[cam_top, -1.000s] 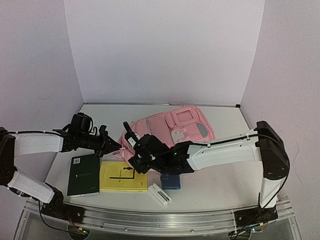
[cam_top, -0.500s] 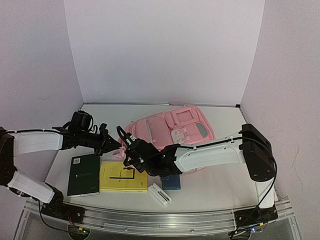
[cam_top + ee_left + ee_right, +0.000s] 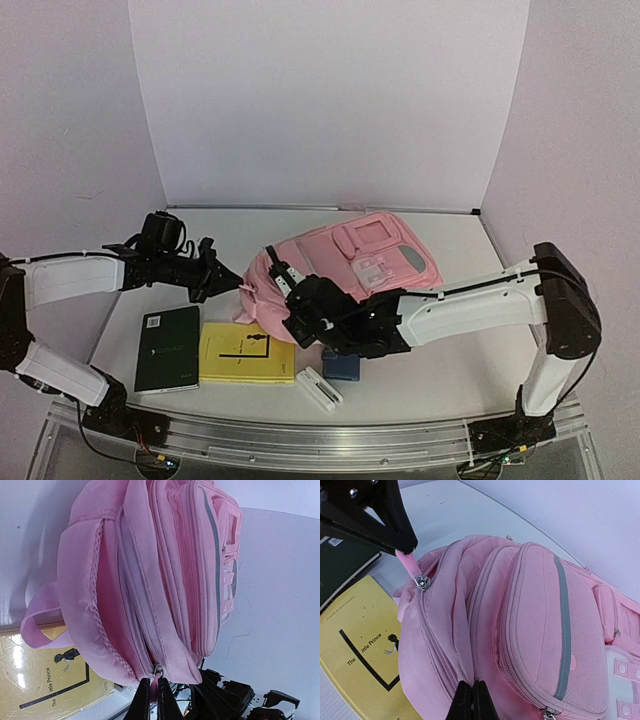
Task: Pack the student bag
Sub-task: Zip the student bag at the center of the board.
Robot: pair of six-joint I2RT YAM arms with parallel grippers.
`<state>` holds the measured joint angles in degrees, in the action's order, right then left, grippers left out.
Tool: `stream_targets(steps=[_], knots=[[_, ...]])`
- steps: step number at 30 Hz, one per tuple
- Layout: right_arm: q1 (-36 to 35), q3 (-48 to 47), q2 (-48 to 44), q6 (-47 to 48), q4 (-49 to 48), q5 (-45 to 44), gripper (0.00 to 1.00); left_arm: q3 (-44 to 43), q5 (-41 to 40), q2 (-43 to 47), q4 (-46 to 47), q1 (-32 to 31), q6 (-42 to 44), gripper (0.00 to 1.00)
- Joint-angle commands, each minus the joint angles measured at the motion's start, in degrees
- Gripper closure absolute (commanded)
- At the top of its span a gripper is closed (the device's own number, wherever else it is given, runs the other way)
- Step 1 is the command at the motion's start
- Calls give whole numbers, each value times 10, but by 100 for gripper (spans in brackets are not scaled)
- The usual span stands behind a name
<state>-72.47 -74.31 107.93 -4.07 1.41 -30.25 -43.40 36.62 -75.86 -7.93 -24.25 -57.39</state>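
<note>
Your large soft pink fabric backpack [image 3: 350, 262] lies flat on the white surface [image 3: 450, 370], roughly in the middle. Its front pockets and grey reflective strips face up, and its top end points toward the left arm.

Your left tool [image 3: 150, 694] is closed on the pink zip pull tab [image 3: 407, 562] at that end. The silver slider [image 3: 422, 582] hangs just below the tab, and the black fingers pinch the tab tight.

Your right tool [image 3: 472, 696] is closed too, its fingertips together and pressed into the pink fabric beside the main zip line. From the wrist view you cannot tell whether a fold of fabric is caught between them.

A yellow paperback book titled "The Little Prince" [image 3: 247, 352] lies just in front of the backpack, with one corner tucked under a pink strap. A dark green book [image 3: 168, 348] sits beside it on the left. A small blue block [image 3: 341, 364] and a white rectangular case [image 3: 321, 388] lie near the front edge, under the right arm.
</note>
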Motion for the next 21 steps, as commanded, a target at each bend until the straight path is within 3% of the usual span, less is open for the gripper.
stream_targets(steps=[1,7,21], knots=[[7,53,-86,-24,66,-53,100,-38,-74,-26,45,47,-7,100],[7,93,-150,-40,80,-51,100,-58,-57,-88,77,73,-13,100],[7,146,-248,-79,106,-37,100,-186,-16,-263,131,94,61,100]])
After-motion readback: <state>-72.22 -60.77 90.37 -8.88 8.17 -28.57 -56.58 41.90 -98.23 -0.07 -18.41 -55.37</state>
